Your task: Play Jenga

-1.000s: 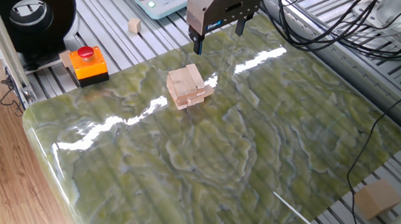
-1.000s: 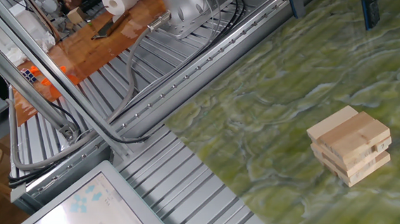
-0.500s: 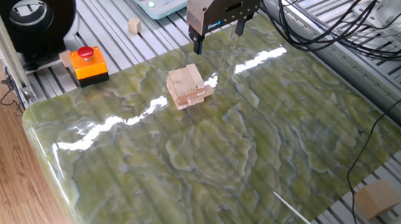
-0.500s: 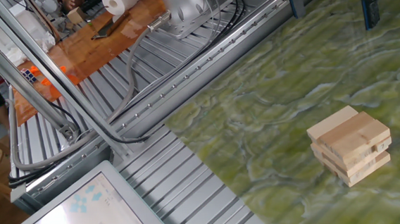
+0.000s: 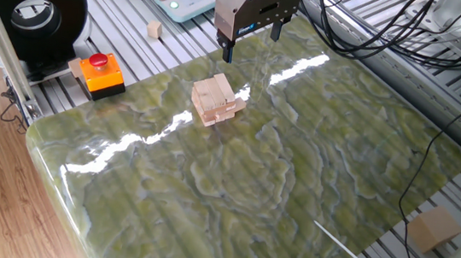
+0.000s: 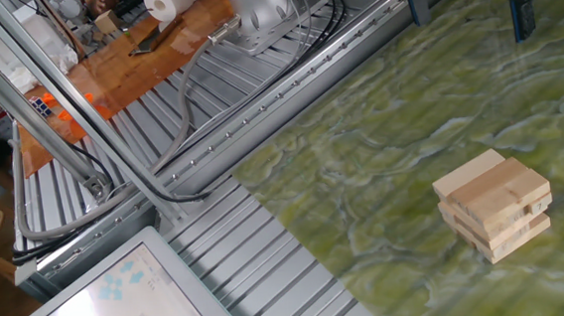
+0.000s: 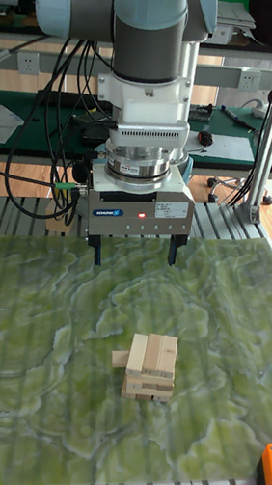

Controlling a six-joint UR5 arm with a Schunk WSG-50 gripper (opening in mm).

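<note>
Gripper (image 5: 252, 42), fingers spread and empty, hovers beyond the Jenga stack (image 5: 217, 99); approach stage, next requiring descent toward one bar.

Red-button box (image 5: 99, 73) beside table (image 5: 294, 179); small cube (image 5: 154, 29), perhaps wooden, beyond.

Three high angles (Jenga (image 5: 217, 99) shared)

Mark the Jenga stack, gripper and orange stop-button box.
Jenga stack (image 5: 215, 91): all three fixed views, top layer.
gripper (image 7: 134, 254): tall fixed view, midway between fingertips.
orange stop-button box (image 5: 105, 81): two fixed views, orange housing.
</note>
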